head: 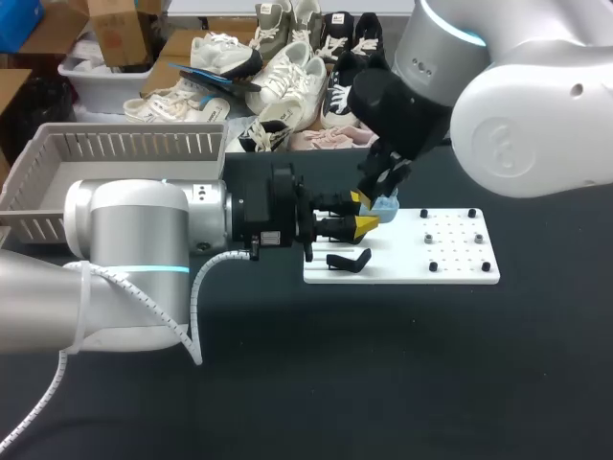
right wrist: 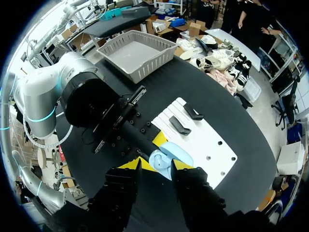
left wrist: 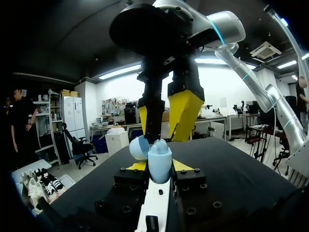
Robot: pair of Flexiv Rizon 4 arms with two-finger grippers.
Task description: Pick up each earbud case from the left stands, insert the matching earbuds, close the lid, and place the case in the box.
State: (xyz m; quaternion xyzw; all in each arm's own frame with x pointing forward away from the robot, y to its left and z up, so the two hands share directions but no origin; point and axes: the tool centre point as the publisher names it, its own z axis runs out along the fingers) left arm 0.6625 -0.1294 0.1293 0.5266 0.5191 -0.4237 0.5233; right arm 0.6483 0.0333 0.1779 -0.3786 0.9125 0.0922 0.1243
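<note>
Head view: earbud case (head: 386,204) half hidden behind left end effector (head: 361,213)

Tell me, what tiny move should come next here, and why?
Probably raise the right end effector a little away from the case. The left end effector grips it, lid open, above the white board, and the right one hangs just over it. What it carries, if anything, is unclear.

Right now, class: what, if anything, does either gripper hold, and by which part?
The left gripper clamps the blue earbud case by its body's sides; the right gripper holds nothing visible.
</note>
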